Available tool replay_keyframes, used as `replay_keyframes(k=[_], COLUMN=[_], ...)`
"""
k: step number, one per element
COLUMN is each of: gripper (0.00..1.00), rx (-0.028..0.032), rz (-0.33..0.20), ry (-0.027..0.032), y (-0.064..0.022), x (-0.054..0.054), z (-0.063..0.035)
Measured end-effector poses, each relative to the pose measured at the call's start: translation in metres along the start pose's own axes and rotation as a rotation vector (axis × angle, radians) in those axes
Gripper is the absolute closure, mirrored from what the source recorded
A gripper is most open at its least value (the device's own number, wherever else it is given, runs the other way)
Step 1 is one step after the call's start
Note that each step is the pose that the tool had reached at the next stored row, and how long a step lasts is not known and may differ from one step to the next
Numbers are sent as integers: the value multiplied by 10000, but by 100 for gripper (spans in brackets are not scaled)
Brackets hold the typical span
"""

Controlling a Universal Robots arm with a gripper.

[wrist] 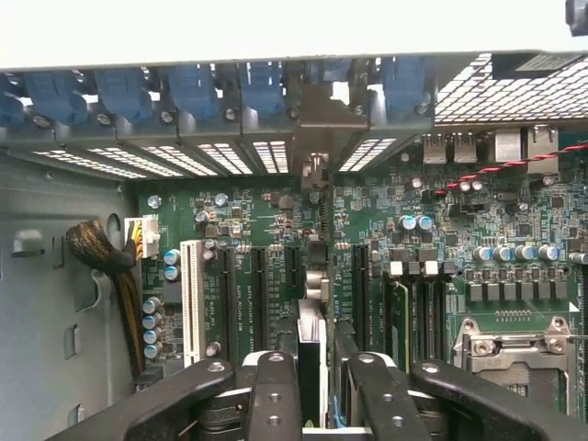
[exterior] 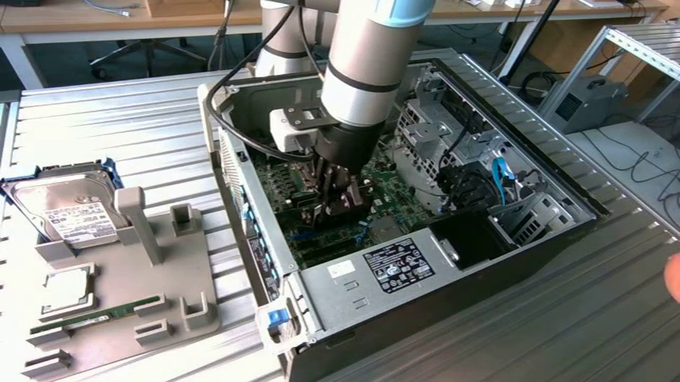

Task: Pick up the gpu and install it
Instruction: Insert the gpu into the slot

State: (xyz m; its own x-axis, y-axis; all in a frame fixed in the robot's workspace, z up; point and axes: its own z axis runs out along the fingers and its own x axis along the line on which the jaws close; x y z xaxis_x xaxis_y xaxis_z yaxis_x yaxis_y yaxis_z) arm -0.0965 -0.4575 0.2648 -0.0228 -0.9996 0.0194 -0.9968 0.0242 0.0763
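Exterior view: arm reaches down into the open PC case point(exterior: 510, 239) lying on the ribbed metal bench point(exterior: 117, 143). The hand point(exterior: 338, 199) is low over the motherboard point(exterior: 399, 191), gripping a thin dark upright card, which I take to be the gpu point(exterior: 331, 208). Step in hand, as I judge it: install phase, pick already done, card being brought to its slot. Grey parts holder point(exterior: 127, 286) on the exterior view's left carries a hard drive point(exterior: 69, 211) with a white label (print too small to read), a CPU point(exterior: 66, 285) and a RAM stick point(exterior: 101, 312). Power supply point(exterior: 399, 267) in the case has a black label, text unreadable. A bit of a person's hand point(exterior: 673, 278) at the exterior view's right edge.

Wrist view: black fingers point(wrist: 274, 395) closed narrow on the gpu point(wrist: 312, 349), seen edge-on between them, pointing down at the expansion slots point(wrist: 262, 289). White PCI slot point(wrist: 193, 299) beside the dark ones. Blue card retention clips point(wrist: 193, 92) along the rear bracket row. CPU socket point(wrist: 514, 354) is bare; a RAM stick point(wrist: 400, 322) is seated near it. Board silkscreen is not legible.

Next move calls for, I'd say: card edge lined up square with the slot, bracket end matched to the rear opening, then a straight firm press. Whether the edge already touches the slot I cannot tell.
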Motion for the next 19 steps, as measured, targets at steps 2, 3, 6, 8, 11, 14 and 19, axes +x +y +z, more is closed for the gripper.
replay_keyframes(k=[2,3,6,8,11,14,19], gripper=[74,74,74,74,74,74,74], rx=[2,4,7,6,5,4,7], rz=[-23,-28,-38,-47,-62,-64,-80], ry=[2,2,0,-55,-123,-123,-110], y=[2,2,3,4,2,1,4], x=[-3,-4,-6,-6,-7,-7,-23], z=[-11,-17,-28,-25,-14,0,2])
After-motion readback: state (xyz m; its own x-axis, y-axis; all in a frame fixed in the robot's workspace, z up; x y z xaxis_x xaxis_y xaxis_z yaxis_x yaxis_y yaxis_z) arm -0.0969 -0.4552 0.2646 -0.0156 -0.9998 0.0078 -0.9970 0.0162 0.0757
